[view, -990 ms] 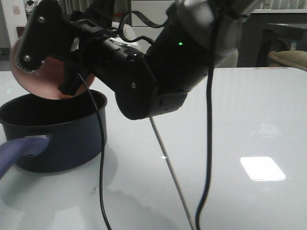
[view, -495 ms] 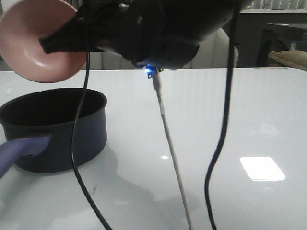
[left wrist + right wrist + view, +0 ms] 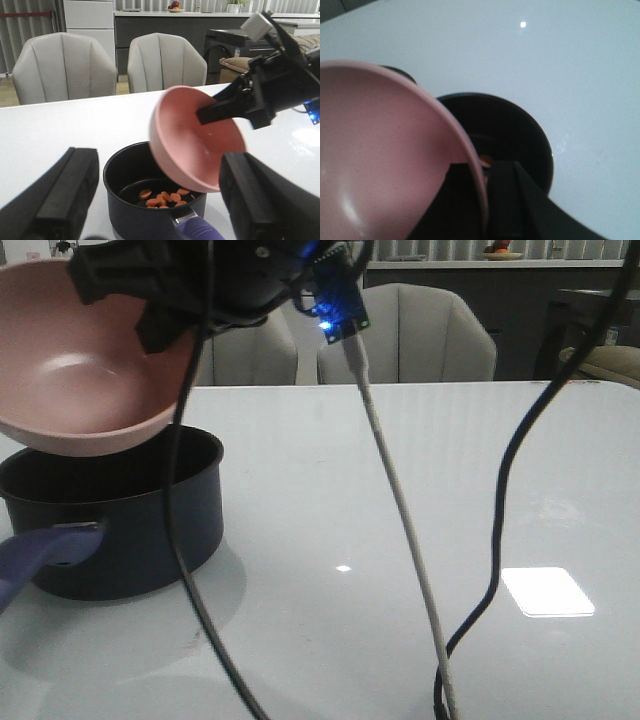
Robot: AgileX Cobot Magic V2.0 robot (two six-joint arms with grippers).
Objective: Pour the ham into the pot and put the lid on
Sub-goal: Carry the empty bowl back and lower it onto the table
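Note:
The dark navy pot [image 3: 120, 515] with its blue-purple handle [image 3: 35, 558] stands on the table at the left. The ham [image 3: 162, 196], several orange slices, lies on the pot's black bottom; a bit of it shows in the right wrist view [image 3: 486, 160]. My right gripper [image 3: 482, 200] is shut on the rim of the empty pink bowl [image 3: 80, 380] and holds it tilted just above the pot [image 3: 135, 170]. It also shows from the left wrist [image 3: 225, 107]. My left gripper [image 3: 160, 157] is open and empty, facing the pot. The lid is out of view.
The glossy white table [image 3: 450, 490] stretches to the right of the pot. A grey cable [image 3: 400, 510] and a black cable [image 3: 500, 540] hang from the right arm across the front view. Grey chairs [image 3: 65, 67] stand behind the table.
The right arm has turned out of the front view's middle. The bowl has turned over the pot, and now shows its empty inside.

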